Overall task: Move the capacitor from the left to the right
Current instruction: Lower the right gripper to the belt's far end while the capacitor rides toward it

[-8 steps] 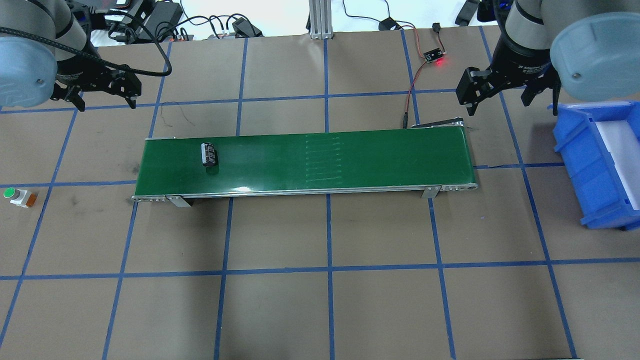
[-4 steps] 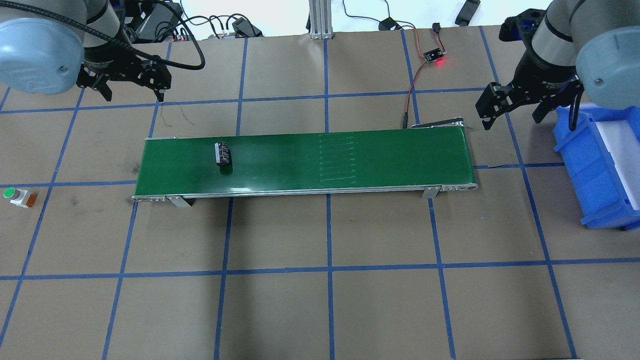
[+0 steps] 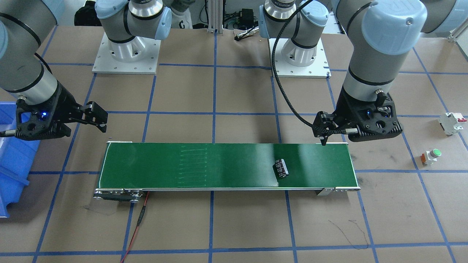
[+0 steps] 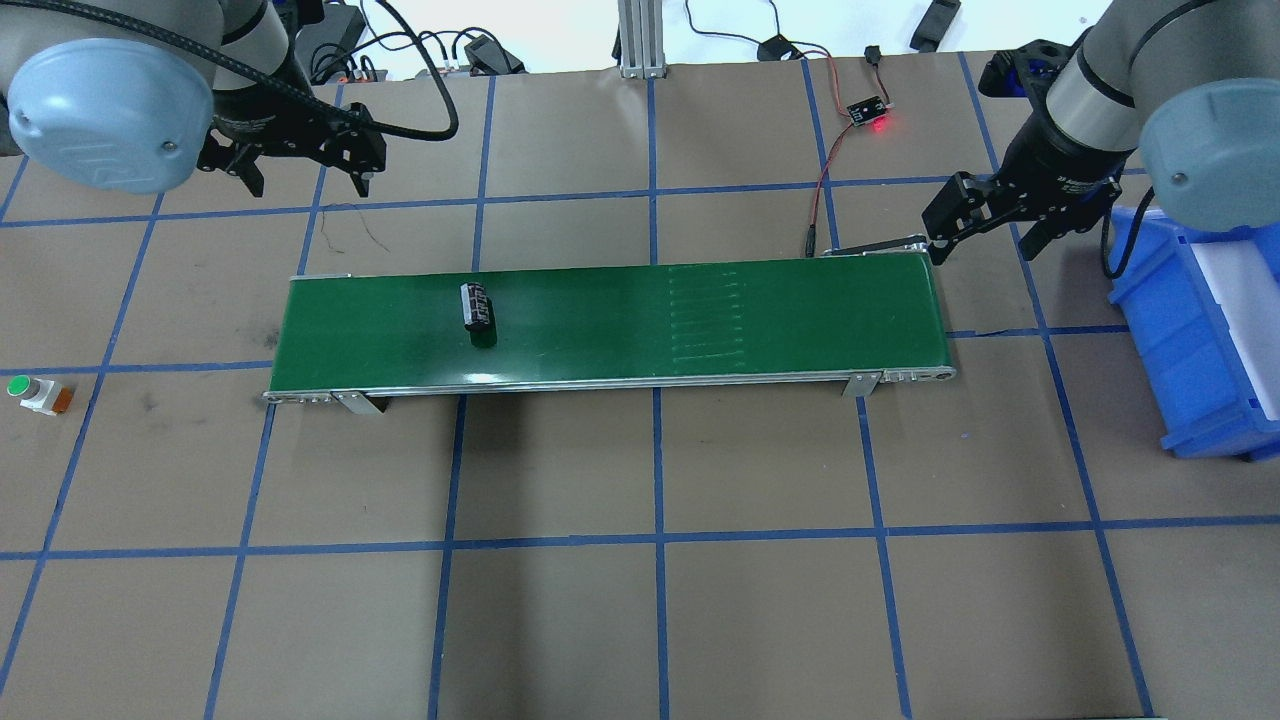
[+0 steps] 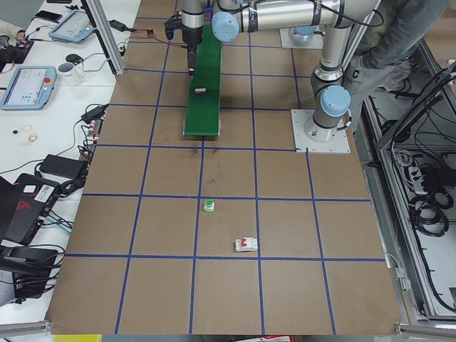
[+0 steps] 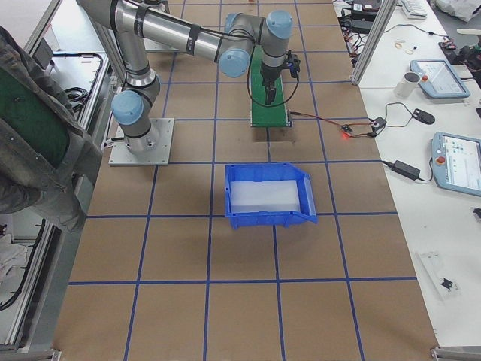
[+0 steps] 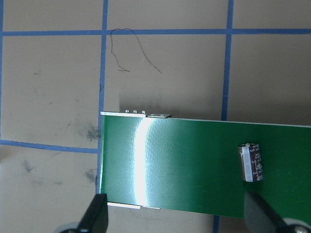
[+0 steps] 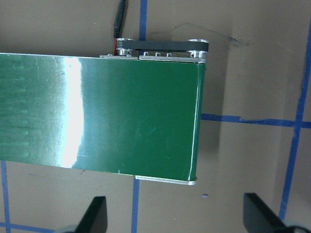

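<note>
1. Nearest on the robot's left, a green-capped button (image 4: 30,393) stands on the brown table (image 4: 640,620), well apart from the belt. A white breaker (image 3: 452,122) with a red tab lies near it, farther out to the left
2. The green belt (image 4: 700,320) runs left to right across the middle of the table
3. The capacitor (image 4: 477,306) lies on its side on the left part of the belt. Its length runs across the belt, it sits about midway between the two long edges, and it touches nothing but the belt
4. The left gripper (image 4: 308,178) hangs above the left end of the belt with its jaws spread wide and nothing in them. In its wrist view the capacitor shows on the belt below, clear of both fingertips (image 7: 97,213)
5. The right gripper (image 4: 985,245) hangs above the right end of the belt, also wide open and empty. Its wrist view shows only bare belt and table between the fingertips (image 8: 95,213), and the capacitor is well apart from it
6. Off the right end of the belt stands a blue bin (image 4: 1180,330), pale white inside
7. Farthest out lies a small board (image 4: 868,110) with a red light – a wire (image 4: 825,180) runs from it toward the far right corner of the belt
</note>
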Robot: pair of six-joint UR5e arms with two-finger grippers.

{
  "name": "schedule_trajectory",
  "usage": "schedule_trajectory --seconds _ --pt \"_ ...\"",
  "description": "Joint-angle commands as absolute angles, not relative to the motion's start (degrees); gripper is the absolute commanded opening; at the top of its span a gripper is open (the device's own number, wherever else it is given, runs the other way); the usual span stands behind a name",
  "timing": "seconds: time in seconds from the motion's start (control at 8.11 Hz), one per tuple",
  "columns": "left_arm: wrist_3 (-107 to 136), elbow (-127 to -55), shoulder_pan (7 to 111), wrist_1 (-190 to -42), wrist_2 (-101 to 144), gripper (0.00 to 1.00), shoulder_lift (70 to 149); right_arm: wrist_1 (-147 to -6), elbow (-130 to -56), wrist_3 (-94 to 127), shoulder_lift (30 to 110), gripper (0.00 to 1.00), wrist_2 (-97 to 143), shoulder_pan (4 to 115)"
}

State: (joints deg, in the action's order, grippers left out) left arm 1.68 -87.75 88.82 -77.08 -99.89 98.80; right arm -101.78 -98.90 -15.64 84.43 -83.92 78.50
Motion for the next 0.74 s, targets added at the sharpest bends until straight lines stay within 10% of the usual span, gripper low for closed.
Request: schedule_trajectory --seconds 0.0,0.62 --pt "8.51 -87.63 93.95 -77.17 -100.28 1.0 98.0 -103.62 -99.05 -15.56 81.57 1.0 -77.1 78.49" --pt "1.0 -87.36 93.52 -82.07 -96.26 1.0 96.42 -106.17 -101.69 -14.94 78.84 0.99 -73.3 78.57"
